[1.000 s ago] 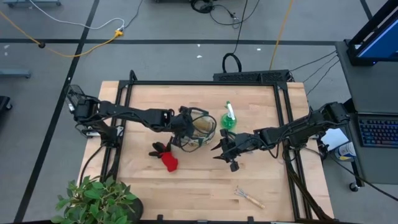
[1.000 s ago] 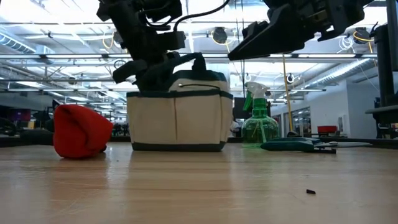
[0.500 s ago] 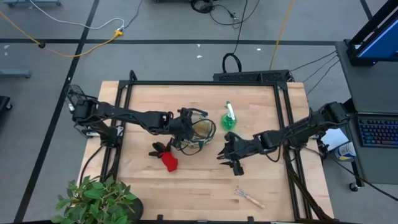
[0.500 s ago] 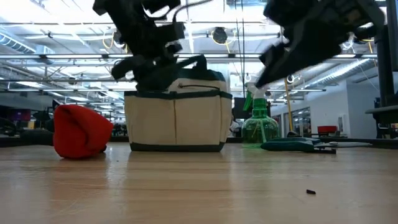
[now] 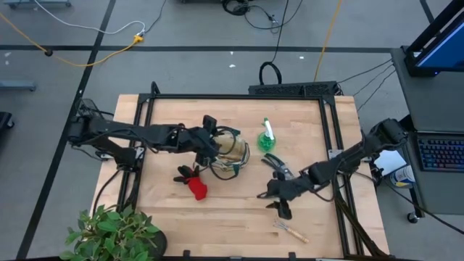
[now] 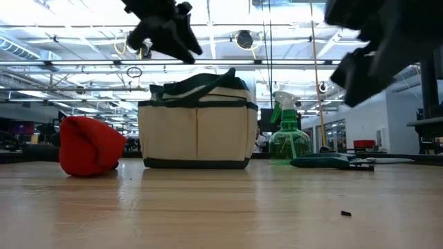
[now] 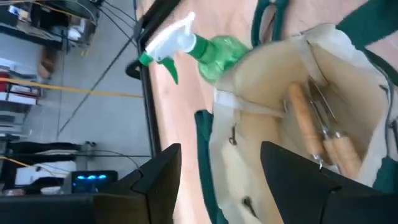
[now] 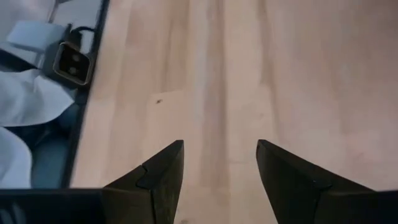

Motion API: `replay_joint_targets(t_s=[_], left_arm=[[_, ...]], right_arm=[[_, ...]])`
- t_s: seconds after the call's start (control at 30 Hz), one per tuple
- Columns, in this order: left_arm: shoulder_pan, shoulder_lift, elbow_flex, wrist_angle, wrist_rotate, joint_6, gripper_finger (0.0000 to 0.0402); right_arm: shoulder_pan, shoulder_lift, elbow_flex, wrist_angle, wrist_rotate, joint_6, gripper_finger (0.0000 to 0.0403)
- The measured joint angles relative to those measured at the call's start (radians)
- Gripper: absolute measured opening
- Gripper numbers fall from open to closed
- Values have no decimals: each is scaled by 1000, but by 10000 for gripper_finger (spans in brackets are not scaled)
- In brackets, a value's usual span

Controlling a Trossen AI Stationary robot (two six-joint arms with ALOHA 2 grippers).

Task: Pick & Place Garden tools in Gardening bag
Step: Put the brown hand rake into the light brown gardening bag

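Note:
The beige gardening bag [image 5: 232,152] with its dark green rim stands at mid-table; wooden-handled tools [image 7: 311,134] lie inside it. My left gripper [image 5: 212,141] is open and empty, above the bag's left rim, and it also shows in the left wrist view [image 7: 217,180]. The green spray bottle [image 5: 267,138] stands right of the bag. The pruning shears [image 5: 278,165] lie flat near it. The red-and-black glove [image 5: 194,183] lies left of the bag. A small wooden-handled fork [image 5: 290,230] lies near the front edge. My right gripper [image 5: 275,201] is open and empty over bare table, between shears and fork.
A leafy potted plant [image 5: 109,233] stands at the table's near left corner. A black frame rail [image 5: 333,145] runs along the right side of the table. Bare wood [image 8: 249,74] lies under my right gripper.
My right gripper has swung from beside the bag and shears toward the table's near edge, closer to the fork. My left gripper has risen from the bag's top rim, clear of it.

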Motion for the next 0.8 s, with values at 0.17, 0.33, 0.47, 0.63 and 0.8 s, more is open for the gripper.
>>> replay_joint_targets(t_s=[0.17,0.33,0.47,0.63,0.8], left_arm=[[2,-17,-1,-3,0,-36,225],[3,-12,-2,11,0,-24,225],[3,-8,-2,25,0,-53,225],[3,-9,-2,67,0,-83,225],[3,-9,-2,83,1,-80,225]], right_arm=[[105,20,-1,-2,73,105,196],[202,25,-1,-18,79,275,196],[275,25,0,-37,79,399,195],[345,25,0,-108,79,528,184],[388,40,0,-141,78,633,182]])
